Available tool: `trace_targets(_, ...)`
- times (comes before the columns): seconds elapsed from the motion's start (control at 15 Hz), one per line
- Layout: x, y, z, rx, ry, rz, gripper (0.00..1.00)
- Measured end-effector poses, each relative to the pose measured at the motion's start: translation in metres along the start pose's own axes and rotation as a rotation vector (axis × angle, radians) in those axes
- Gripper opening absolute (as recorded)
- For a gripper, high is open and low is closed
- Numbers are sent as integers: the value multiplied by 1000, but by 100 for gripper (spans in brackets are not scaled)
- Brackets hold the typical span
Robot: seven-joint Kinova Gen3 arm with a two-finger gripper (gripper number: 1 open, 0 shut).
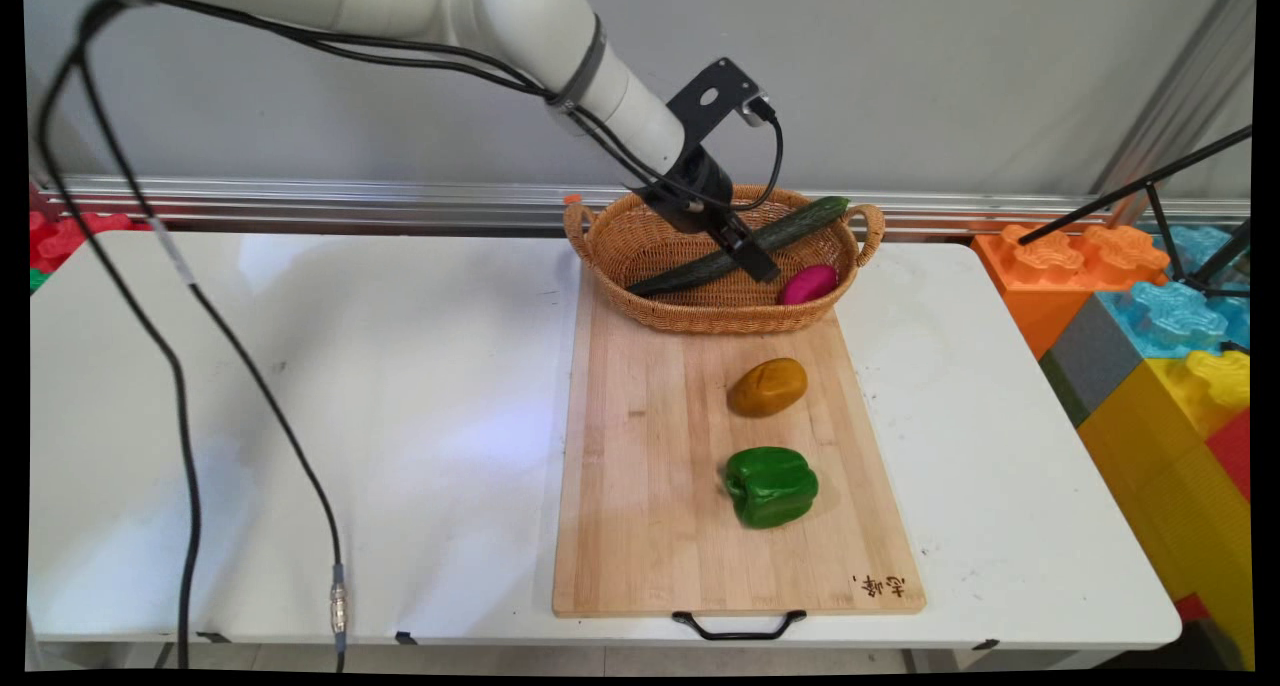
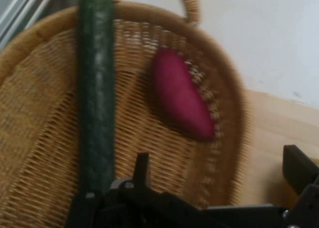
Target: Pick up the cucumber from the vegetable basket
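Nearest the lens: black handle on the near end of a pale wooden cutting board, flat on the white counter. Well short of the pincer, on that board: glossy green bell pepper, lying on its side; closer to the pincer, but still apart from it, a smooth orange-brown rounded vegetable. At the board's far end: oval wicker basket with two small loop handles. Pincer hanging tilted above the basket, fingers spread wide apart, gripping nothing. Just beside one finger, outside the gap: long dark green cucumber, slim and straight, skin dull and slightly bumpy, lying slantwise across the basket with one tip propped over the far rim by a handle and the other down against the weave. Whether touching that finger or not, hard to tell. Seen from the hand, cucumber running lengthwise along the left of the pincer. Ahead of the open gap, against the basket's inner wall: magenta, egg-shaped vegetable, smooth and matte, clear of both fingers. Far off to the other side of the pincer, past the counter's end: stacked big plastic blocks in orange, blue, yellow and grey. Behind the arm, black cables drooping to the counter's near edge.
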Motion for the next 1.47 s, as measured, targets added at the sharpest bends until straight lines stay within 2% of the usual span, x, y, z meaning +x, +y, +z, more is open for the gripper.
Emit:
trace_targets(0.53,3,-36,56,65,-1,-23,100)
trace_targets(1.0,2,-55,94,108,2,1,100)
trace_targets(1.4,-4,-60,118,123,1,51,100)
trace_targets(1.47,-5,-61,121,125,1,59,0)
